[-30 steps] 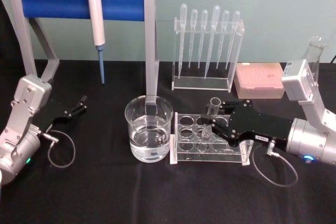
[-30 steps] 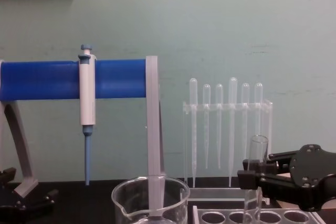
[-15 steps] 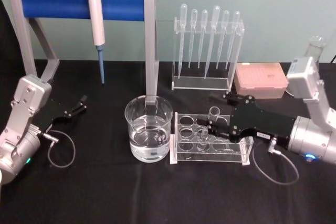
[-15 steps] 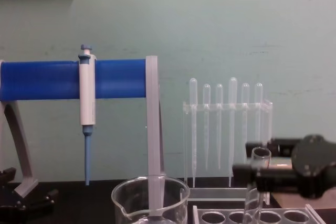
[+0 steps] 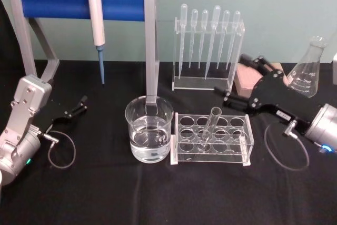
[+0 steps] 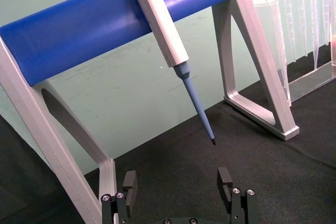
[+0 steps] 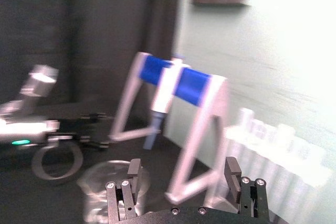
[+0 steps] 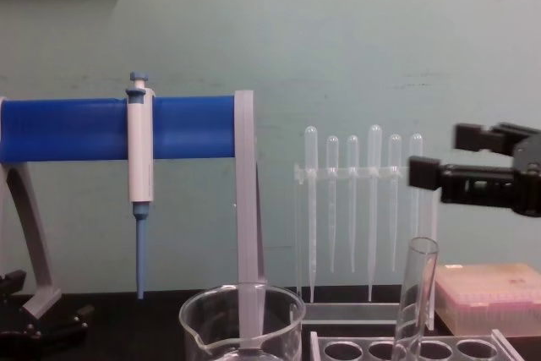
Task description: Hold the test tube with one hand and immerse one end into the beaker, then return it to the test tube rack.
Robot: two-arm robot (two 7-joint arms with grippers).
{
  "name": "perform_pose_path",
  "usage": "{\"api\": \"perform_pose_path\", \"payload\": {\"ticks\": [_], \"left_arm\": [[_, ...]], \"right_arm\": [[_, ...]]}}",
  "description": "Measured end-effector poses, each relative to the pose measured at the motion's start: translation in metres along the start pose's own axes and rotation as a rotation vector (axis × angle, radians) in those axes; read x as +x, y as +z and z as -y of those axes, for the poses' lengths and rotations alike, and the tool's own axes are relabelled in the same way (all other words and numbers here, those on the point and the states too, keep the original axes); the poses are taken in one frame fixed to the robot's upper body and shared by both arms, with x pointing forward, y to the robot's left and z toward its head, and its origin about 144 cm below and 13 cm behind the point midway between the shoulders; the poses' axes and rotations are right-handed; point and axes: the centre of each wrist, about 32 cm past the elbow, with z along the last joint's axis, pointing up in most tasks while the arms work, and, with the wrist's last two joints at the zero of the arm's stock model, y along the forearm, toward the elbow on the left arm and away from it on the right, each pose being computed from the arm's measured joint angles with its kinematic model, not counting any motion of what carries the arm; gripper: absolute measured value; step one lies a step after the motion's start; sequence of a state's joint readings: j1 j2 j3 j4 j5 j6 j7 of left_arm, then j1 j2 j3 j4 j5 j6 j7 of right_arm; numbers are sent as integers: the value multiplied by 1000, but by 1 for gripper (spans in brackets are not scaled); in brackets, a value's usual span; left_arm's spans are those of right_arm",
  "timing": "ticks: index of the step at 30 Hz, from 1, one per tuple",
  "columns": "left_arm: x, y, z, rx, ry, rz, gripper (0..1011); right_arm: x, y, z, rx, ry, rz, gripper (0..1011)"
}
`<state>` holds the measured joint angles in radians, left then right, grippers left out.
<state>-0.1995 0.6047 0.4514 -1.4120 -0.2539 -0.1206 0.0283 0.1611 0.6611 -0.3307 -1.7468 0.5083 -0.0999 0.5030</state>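
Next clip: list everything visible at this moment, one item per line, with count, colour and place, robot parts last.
test tube: 1, clear, leaning in the rack, free of both hands
rack: 1, clear, right of the beaker
beaker: 1, clear, part full, table centre
pipettor: 1, white and blue, hanging on the stand
stand: 1, blue bar on grey legs, back left
pipettes: 6, clear, in a holder at the back
flask: 1, clear, far right
box: 1, pink, behind the right hand
left hand: 1, black, open, low at the table's left
right hand: 1, black, open, raised behind the rack
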Motion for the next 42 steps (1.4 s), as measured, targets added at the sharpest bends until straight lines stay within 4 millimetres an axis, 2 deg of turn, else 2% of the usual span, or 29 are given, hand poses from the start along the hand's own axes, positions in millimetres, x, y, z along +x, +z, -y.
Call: {"api": "perform_pose_path", "payload": {"ticks": [3,8,14,28,42], "left_arm": [[0,0,0,0,0,0,1000],[0,0,0,0,0,0,1000],[0,0,0,0,0,0,1000],[0,0,0,0,0,0,1000],[0,0,0,0,0,0,1000]], "right_arm": [[-6,-4,3,-31,-117,-10,1003],[-19,-23,5,-122,-338,-43,1003],[-30,-47,1,-185,-476,-39,1003],[-44,-78,-10,-223,-528,1,1003],[-43,-77,-10,-221,-528,0,1003]]}}
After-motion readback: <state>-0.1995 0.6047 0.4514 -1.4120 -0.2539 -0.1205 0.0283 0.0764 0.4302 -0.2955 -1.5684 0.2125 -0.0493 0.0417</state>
